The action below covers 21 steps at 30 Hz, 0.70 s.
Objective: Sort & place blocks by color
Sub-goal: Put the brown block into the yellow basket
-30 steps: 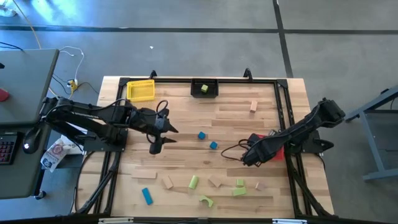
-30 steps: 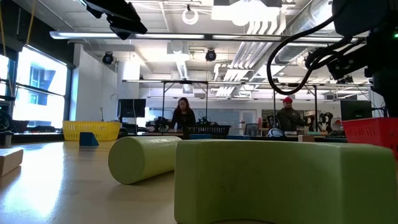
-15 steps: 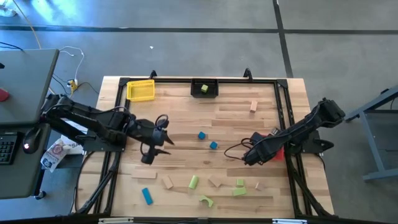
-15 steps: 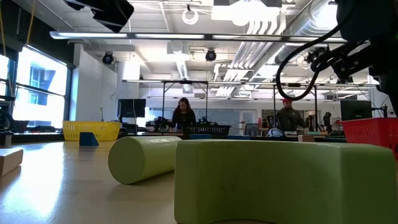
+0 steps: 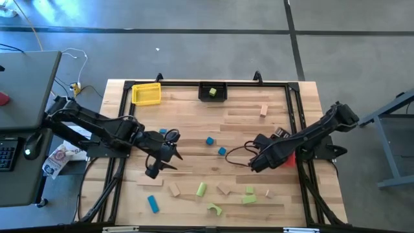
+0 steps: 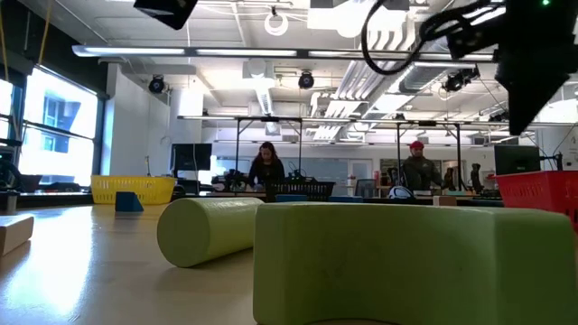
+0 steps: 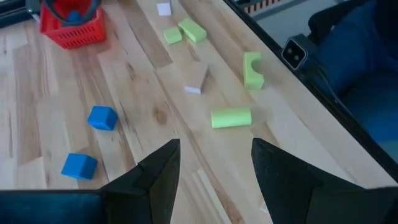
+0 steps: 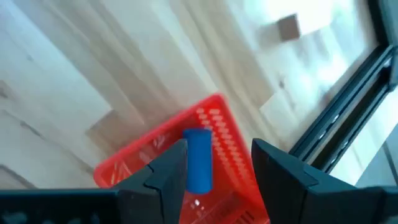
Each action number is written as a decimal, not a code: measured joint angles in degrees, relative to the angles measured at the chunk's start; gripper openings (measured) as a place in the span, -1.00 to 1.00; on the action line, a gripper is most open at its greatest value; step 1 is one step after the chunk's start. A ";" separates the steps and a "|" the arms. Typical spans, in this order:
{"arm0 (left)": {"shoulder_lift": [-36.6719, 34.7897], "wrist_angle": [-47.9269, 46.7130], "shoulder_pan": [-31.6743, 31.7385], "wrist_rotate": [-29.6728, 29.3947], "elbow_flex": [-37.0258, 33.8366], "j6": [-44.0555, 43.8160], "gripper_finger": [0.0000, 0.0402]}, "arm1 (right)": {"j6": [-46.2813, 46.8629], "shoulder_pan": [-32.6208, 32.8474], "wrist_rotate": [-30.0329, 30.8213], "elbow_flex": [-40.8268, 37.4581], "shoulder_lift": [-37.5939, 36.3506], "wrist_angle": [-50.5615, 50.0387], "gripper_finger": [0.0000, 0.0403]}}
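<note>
Grey concrete floor surrounds the wooden desk in the high view. The left tool hangs over the desk's left half with its fingers apart and nothing between them. The right tool hovers near the red bin at the right edge; from above I cannot tell how its fingers stand. A yellow bin and a black bin sit at the far edge, the black one holding a green block. Two blue cubes lie mid-desk, a tan block farther back, and green, tan and blue blocks lie scattered along the near edge.

At desk level, a green cylinder and a big green block fill the foreground, the yellow bin far back left, the red bin at the right edge. Two people stand in the room behind.

From the left wrist, the tool's fingers stand wide over bare wood; beyond them lie two blue cubes, the green cylinder, a green arch and the red bin.

From the right wrist, the fingers stand apart above the red bin, and a blue cylinder shows between them; whether they grip it or it lies in the bin, I cannot tell.
</note>
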 joint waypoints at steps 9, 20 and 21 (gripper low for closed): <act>7.71 -6.75 -3.01 -0.21 3.09 1.19 -0.07 | -3.95 -4.04 2.62 1.97 -0.02 0.00 -0.18; 16.60 -7.02 -11.33 -3.11 3.12 2.56 -0.07 | -8.94 -9.50 3.68 1.88 -0.02 -0.13 -0.18; 17.00 -7.16 -11.84 -3.11 3.12 2.22 -0.07 | -8.95 -9.75 3.67 1.88 -0.02 -0.06 -0.18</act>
